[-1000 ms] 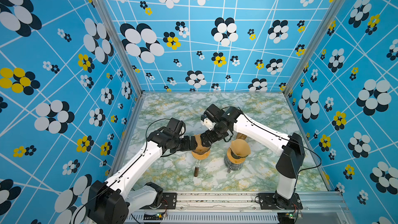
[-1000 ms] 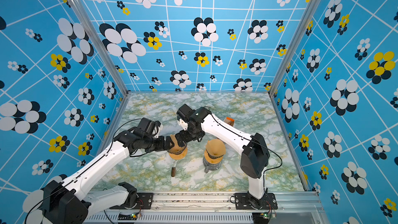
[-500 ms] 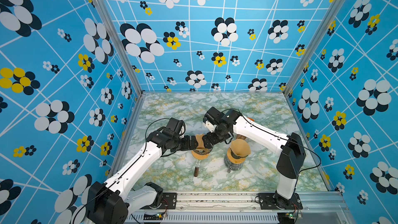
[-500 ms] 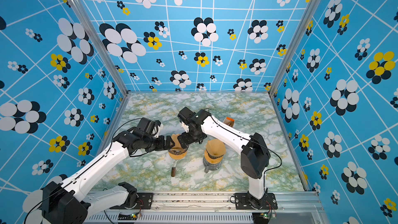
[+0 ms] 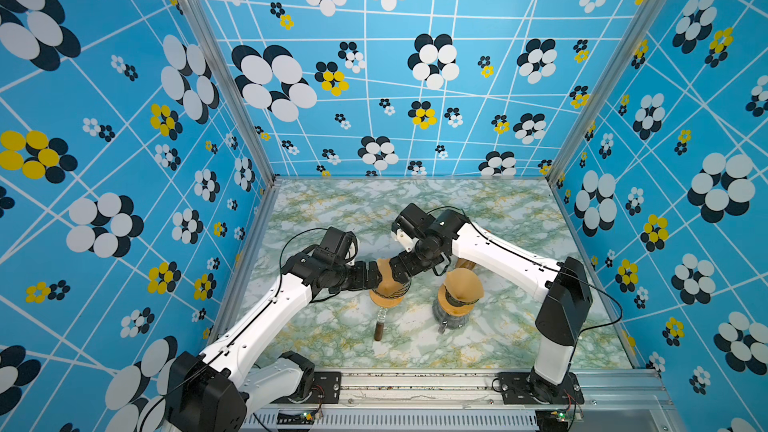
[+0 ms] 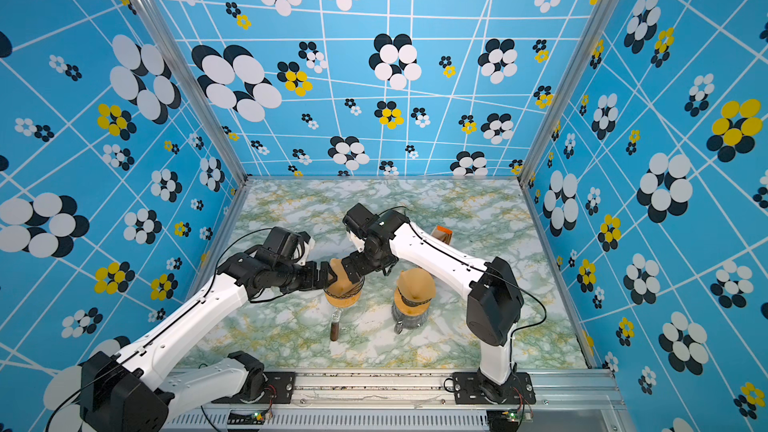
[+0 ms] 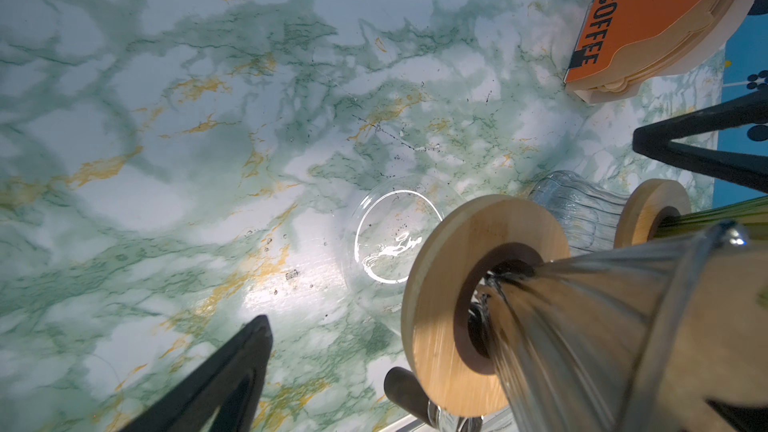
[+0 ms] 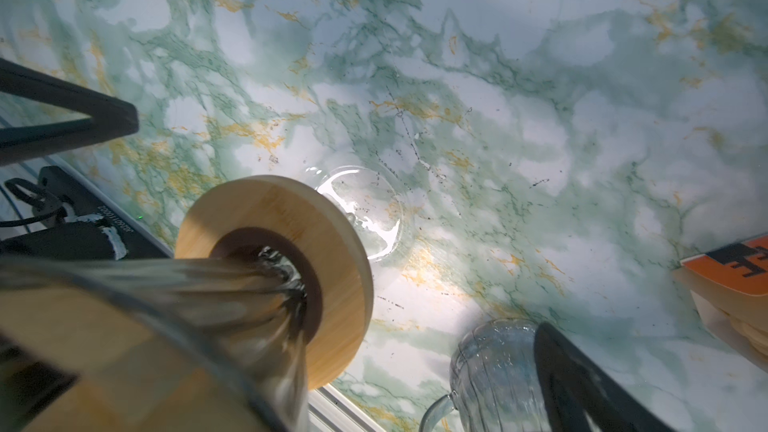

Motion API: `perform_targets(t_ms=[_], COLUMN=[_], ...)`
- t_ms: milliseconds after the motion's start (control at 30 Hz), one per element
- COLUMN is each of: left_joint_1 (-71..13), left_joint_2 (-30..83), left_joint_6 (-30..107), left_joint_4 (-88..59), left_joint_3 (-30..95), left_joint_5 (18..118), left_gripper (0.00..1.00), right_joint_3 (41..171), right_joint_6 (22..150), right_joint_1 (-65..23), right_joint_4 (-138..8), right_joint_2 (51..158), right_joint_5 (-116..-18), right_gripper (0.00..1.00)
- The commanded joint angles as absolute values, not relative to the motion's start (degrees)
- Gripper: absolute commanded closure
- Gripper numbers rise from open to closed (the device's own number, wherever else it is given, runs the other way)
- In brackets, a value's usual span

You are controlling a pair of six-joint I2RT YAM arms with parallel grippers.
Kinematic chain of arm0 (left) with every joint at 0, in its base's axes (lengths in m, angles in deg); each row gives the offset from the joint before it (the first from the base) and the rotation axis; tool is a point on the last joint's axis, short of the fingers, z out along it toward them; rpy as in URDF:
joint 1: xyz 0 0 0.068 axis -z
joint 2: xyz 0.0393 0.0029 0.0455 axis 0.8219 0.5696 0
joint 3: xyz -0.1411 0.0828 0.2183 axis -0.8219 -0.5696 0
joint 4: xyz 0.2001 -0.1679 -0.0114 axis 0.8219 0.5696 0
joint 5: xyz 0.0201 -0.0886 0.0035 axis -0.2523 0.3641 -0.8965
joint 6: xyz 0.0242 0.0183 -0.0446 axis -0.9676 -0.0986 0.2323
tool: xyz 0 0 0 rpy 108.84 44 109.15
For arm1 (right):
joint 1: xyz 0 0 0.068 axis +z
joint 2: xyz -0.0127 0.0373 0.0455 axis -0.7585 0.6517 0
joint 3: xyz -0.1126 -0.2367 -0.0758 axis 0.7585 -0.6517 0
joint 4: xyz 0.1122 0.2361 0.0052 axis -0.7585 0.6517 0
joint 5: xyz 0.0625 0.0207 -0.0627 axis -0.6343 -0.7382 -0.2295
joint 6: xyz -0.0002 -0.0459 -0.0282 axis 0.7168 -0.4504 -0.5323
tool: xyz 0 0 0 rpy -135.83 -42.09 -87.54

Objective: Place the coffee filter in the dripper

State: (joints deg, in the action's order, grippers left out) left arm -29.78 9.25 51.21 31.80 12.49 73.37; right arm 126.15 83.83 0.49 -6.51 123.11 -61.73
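Observation:
A glass dripper (image 5: 386,297) with a wooden collar stands on the marble table (image 5: 519,222), left of centre. A brown paper coffee filter (image 5: 387,280) sits in its cone, one edge sticking up. My left gripper (image 5: 375,278) reaches in from the left and my right gripper (image 5: 401,273) from the right. Both meet at the dripper's rim with their jaws spread wide. In the left wrist view the ribbed cone (image 7: 623,326) runs down to the collar (image 7: 440,305), with one black finger (image 7: 224,376) far to its side. The right wrist view shows the same cone (image 8: 232,297).
A second dripper holding a filter (image 5: 461,288) sits on a glass carafe (image 5: 453,317) just right of the first. An orange box of coffee filters (image 6: 442,234) lies behind the right arm. The dripper's dark handle (image 5: 378,329) points at the front rail (image 5: 415,384).
Almost nothing. Both grippers stay at the dripper's rim, and the right wrist has shifted only slightly over the filter.

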Motion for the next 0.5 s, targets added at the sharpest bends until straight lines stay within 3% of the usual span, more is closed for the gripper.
perform_targets(t_ms=[0, 467], left_joint_1=[-30.1, -30.18], left_joint_2=[7.76, 7.04], left_joint_6=[51.64, 51.51], left_joint_4=[30.87, 31.62], left_joint_3=[11.58, 11.72], left_joint_5=[73.71, 73.27], left_gripper=[0.01, 0.01], right_joint_3=[124.11, 127.19], right_joint_6=[84.34, 84.37], right_joint_1=[0.32, 0.24], right_joint_4=[-4.87, -9.33], right_joint_2=[122.02, 119.24], right_joint_5=[-57.51, -66.32], right_gripper=[0.03, 0.03])
